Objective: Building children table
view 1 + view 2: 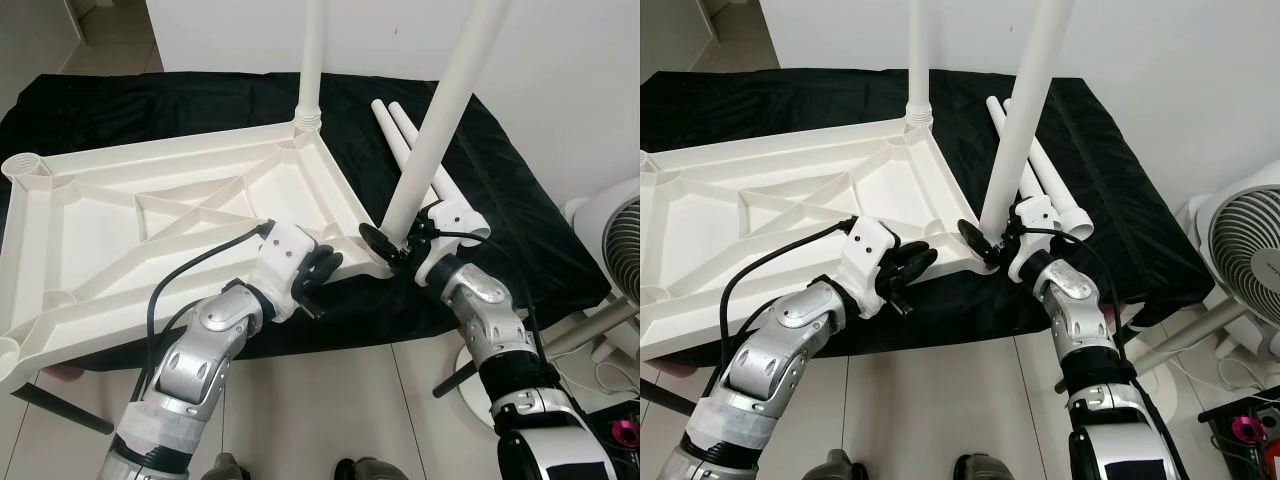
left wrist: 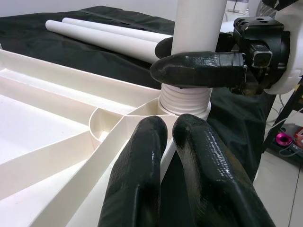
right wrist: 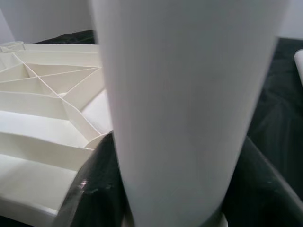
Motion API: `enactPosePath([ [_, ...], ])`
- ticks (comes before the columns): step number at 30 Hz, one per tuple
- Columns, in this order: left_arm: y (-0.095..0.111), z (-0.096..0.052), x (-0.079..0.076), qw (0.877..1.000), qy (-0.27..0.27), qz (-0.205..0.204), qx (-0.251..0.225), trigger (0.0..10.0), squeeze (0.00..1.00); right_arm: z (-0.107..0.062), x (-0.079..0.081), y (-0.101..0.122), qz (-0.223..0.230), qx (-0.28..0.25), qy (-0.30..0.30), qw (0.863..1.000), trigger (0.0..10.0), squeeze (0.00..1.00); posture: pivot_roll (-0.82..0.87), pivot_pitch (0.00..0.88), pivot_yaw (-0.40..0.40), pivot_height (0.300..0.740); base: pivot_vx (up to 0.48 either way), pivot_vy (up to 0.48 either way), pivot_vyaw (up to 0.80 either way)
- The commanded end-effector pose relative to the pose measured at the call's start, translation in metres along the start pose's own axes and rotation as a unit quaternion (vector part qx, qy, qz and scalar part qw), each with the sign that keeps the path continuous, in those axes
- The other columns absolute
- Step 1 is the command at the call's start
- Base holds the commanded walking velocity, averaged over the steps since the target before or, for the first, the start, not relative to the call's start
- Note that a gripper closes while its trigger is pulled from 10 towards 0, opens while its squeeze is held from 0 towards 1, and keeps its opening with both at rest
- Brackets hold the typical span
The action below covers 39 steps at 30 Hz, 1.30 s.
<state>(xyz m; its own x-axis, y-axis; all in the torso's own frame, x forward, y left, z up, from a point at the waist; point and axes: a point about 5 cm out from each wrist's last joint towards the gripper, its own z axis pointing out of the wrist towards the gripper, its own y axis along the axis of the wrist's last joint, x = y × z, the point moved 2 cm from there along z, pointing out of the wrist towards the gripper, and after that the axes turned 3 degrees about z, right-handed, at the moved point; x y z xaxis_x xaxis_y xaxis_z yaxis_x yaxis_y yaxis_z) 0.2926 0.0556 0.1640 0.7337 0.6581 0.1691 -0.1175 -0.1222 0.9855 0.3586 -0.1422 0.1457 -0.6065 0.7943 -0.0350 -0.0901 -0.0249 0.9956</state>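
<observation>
1. Gripping a white table leg (image 1: pixel 440 125), the right gripper (image 1: pixel 395 243) closes its fingers just above the threaded base.
2. That base sits in the corner socket of the upturned white tabletop (image 1: pixel 150 215).
3. The left gripper (image 1: pixel 322 272), fingers pressed together, rests on the tabletop rim just beside that socket.
4. Two spare legs (image 1: pixel 405 130) lie beyond the right gripper on the black cloth (image 1: pixel 520 210).

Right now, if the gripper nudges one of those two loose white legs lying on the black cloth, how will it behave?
The loose legs are smooth round tubes lying flat on the black cloth, so a sideways nudge would probably roll one, though the cloth may slow it. They look like hollow plastic, so likely light and stiff. The glossy surface could slip in a loose grip.
</observation>
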Motion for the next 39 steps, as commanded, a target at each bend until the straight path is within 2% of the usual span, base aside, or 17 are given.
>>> enactPosePath([
  [1, 0.000, 0.002, 0.000, 1.000, 0.003, 0.007, 0.004, 10.0, 0.00, -0.004, 0.005, -0.018, 0.019, 0.033, 0.011, 0.999, 0.0, 0.00, -0.02, 0.049, -0.015, 0.740, 0.000, 0.000, 0.00],
  [2, 0.001, 0.002, 0.000, 1.000, 0.003, 0.007, 0.004, 10.0, 0.00, -0.004, 0.004, -0.020, 0.020, 0.036, 0.007, 0.999, 0.0, 0.00, -0.02, 0.049, -0.015, 0.740, 0.000, 0.000, 0.00],
  [3, 0.001, 0.002, -0.001, 1.000, 0.003, 0.008, 0.003, 10.0, 0.00, -0.004, 0.003, -0.021, 0.019, 0.038, 0.001, 0.999, 4.6, 0.00, -0.02, 0.049, -0.015, 0.740, 0.000, 0.000, 0.00],
  [5, 0.001, 0.002, -0.001, 1.000, 0.003, 0.008, 0.003, 10.0, 0.00, -0.005, 0.003, -0.021, 0.019, 0.040, -0.001, 0.999, 4.6, 0.00, -0.02, 0.049, -0.015, 0.740, 0.000, 0.000, 0.00],
  [6, 0.001, 0.002, -0.001, 1.000, 0.003, 0.008, 0.003, 10.0, 0.00, -0.005, 0.002, -0.021, 0.021, 0.037, -0.006, 0.999, 10.0, 0.00, -0.02, 0.051, -0.016, 0.740, 0.000, 0.000, 0.00],
  [9, 0.001, 0.002, -0.001, 1.000, 0.003, 0.008, 0.003, 10.0, 0.00, -0.004, 0.000, -0.021, 0.014, 0.040, -0.025, 0.999, 10.0, 0.00, -0.02, 0.051, -0.016, 0.740, 0.000, 0.000, 0.00],
  [12, 0.001, 0.002, 0.000, 1.000, 0.005, 0.008, 0.003, 10.0, 0.00, -0.002, -0.004, -0.024, 0.001, 0.050, -0.086, 0.995, 10.0, 0.00, -0.03, 0.053, -0.016, 0.740, 0.000, 0.000, 0.00],
  [13, 0.001, 0.002, 0.000, 1.000, 0.005, 0.008, 0.003, 10.0, 0.00, -0.002, -0.004, -0.024, 0.001, 0.050, -0.086, 0.995, 10.0, 0.00, -0.03, 0.053, -0.016, 0.740, 0.000, 0.000, 0.00],
  [15, 0.001, 0.002, 0.001, 1.000, 0.010, 0.008, 0.002, 10.0, 0.00, -0.001, -0.006, -0.025, -0.011, 0.054, -0.141, 0.988, 10.0, 0.00, -0.04, 0.056, -0.023, 0.740, 0.000, 0.000, 0.00],
  [16, 0.001, 0.002, 0.001, 1.000, 0.010, 0.008, 0.002, 10.0, 0.00, -0.001, -0.006, -0.025, -0.011, 0.054, -0.141, 0.988, 10.0, 0.00, -0.04, 0.056, -0.023, 0.740, 0.000, 0.000, 0.00],
  [18, 0.000, 0.002, 0.003, 1.000, 0.017, 0.007, 0.001, 10.0, 0.00, 0.000, -0.004, -0.027, 0.000, 0.054, -0.203, 0.978, 10.0, 0.00, -0.04, 0.056, -0.022, 0.740, 0.000, 0.000, 0.00],
  [21, 0.000, 0.002, 0.004, 1.000, 0.019, 0.008, 0.002, 10.0, 0.00, 0.001, -0.001, -0.028, 0.008, 0.052, -0.223, 0.973, 10.0, 0.00, -0.04, 0.055, -0.024, 0.740, 0.000, 0.000, 0.00],
  [23, 0.000, 0.002, 0.006, 1.000, 0.020, 0.010, 0.002, 10.0, 0.00, 0.003, 0.007, -0.028, 0.010, 0.045, -0.272, 0.961, 10.0, 0.00, -0.04, 0.055, -0.022, 0.740, 0.000, 0.000, 0.00],
  [25, 0.000, 0.002, 0.006, 1.000, 0.020, 0.011, 0.002, 10.0, 0.00, 0.004, 0.008, -0.028, 0.008, 0.044, -0.279, 0.959, 10.0, 0.00, -0.04, 0.055, -0.022, 0.740, 0.000, 0.000, 0.00],
  [28, 0.001, 0.002, 0.008, 1.000, 0.021, 0.014, 0.002, 10.0, 0.00, 0.011, 0.023, -0.026, 0.039, 0.030, -0.288, 0.956, 10.0, 0.00, -0.04, 0.054, -0.020, 0.740, 0.000, 0.000, 0.00],
  [33, 0.001, 0.001, 0.009, 1.000, 0.021, 0.016, 0.002, 10.0, 0.00, 0.016, 0.036, -0.022, 0.056, 0.017, -0.290, 0.955, 10.0, 0.00, -0.04, 0.051, -0.015, 0.740, 0.000, 0.000, 0.00],
  [39, 0.001, 0.003, 0.008, 1.000, 0.017, 0.019, 0.001, 10.0, 0.00, 0.011, 0.033, -0.017, 0.050, 0.000, -0.277, 0.960, 10.0, 0.00, -0.04, 0.045, -0.014, 0.740, 0.000, 0.000, 0.00],
])
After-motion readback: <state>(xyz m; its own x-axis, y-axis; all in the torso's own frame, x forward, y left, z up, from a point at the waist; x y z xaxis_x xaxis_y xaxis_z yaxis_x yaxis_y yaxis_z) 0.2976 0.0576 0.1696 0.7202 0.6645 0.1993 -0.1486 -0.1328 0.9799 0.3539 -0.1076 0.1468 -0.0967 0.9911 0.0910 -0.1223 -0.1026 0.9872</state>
